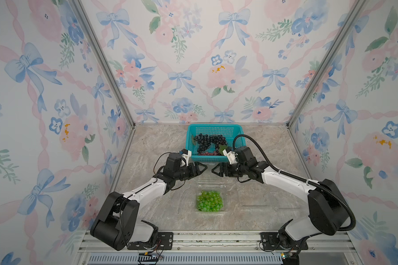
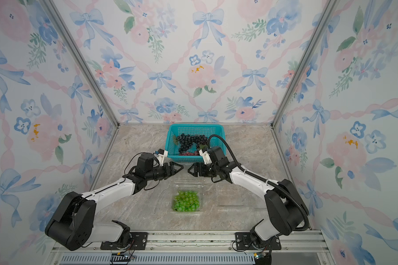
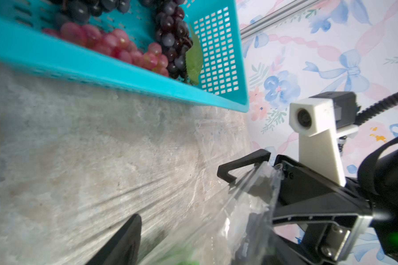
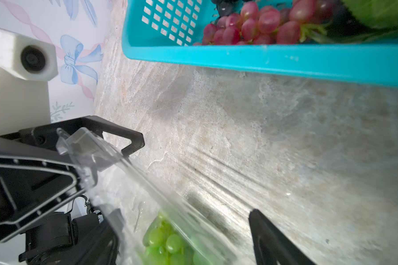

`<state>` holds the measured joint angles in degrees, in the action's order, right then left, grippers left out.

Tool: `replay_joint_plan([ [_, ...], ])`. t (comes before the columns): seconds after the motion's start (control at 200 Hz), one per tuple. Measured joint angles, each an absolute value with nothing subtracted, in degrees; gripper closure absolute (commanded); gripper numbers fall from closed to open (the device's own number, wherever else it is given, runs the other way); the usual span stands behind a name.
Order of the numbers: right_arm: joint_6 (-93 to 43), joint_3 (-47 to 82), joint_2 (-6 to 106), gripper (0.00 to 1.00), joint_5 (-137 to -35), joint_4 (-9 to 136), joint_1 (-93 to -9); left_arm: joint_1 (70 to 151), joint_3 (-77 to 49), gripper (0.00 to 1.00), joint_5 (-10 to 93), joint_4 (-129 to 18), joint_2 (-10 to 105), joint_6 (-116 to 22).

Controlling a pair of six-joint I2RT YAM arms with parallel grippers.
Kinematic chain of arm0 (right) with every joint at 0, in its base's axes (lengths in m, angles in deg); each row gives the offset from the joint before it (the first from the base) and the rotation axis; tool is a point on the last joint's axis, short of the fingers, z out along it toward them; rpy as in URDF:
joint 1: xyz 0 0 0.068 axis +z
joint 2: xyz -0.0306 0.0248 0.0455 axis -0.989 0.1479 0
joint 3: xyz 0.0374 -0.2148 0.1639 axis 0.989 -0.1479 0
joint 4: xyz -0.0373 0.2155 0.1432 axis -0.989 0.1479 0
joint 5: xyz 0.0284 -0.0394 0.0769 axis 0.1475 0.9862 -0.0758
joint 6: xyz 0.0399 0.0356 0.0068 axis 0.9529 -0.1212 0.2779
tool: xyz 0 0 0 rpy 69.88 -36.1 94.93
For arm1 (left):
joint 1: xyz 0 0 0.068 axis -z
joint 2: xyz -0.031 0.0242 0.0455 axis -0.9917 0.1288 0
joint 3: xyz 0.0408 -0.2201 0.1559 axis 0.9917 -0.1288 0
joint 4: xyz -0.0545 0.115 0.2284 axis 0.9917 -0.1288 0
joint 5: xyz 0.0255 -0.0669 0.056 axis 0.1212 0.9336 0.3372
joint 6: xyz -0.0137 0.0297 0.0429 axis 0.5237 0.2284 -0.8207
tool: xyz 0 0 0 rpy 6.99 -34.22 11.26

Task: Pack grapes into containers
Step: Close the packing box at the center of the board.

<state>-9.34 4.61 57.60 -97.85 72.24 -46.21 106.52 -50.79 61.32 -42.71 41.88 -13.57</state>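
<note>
A bunch of green grapes lies in a clear container at the table's middle. Its hinged lid stands raised at the far side. My left gripper and right gripper face each other tip to tip over the lid's top edge. Both are open, and in the wrist views the clear lid runs between the spread jaws. Dark grapes and red grapes lie in the teal basket.
The teal mesh basket stands against the back wall just behind both grippers. A second clear container lies open on the table to the right. Floral walls close in the table on three sides.
</note>
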Motion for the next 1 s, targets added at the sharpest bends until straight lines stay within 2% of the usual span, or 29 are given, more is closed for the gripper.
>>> replay_joint_plan([
  [0.61, -12.95, 3.61, 52.05, 0.10, -100.45, 75.36, -49.33, 107.66, -40.49, 0.27, 60.23, -38.79, 47.54, -11.34],
  [1.0, -17.30, 3.58, 44.99, 0.07, -103.60, 81.75, -47.71, 104.97, -39.55, 0.27, 59.81, -42.73, 41.82, -13.11],
])
